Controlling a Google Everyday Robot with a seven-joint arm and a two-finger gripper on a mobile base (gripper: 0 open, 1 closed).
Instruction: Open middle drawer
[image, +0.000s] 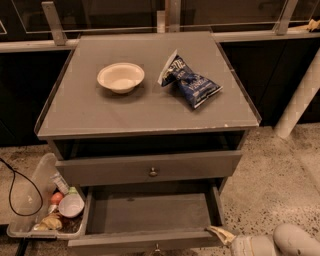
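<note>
The grey cabinet (150, 112) shows two drawers. The upper drawer front (100, 170) is slim, has a round metal knob (153, 172) and stands almost closed. Below it the middle drawer (150, 212) is pulled far out, and its plain grey inside is empty. Its front (110, 243) lies at the bottom edge of the view, with its knob (157, 247) just visible. My gripper (222, 234) is low at the bottom right, at the front right corner of the open drawer. The white arm (295, 242) runs off behind it. The lowest drawer is out of view.
A white bowl (120, 77) and a blue chip bag (192, 82) lie on the cabinet top. A clear plastic bin (30, 197) with several small items sits on the floor at the left, next to a black cable (15, 172). A white post (300, 100) stands at the right.
</note>
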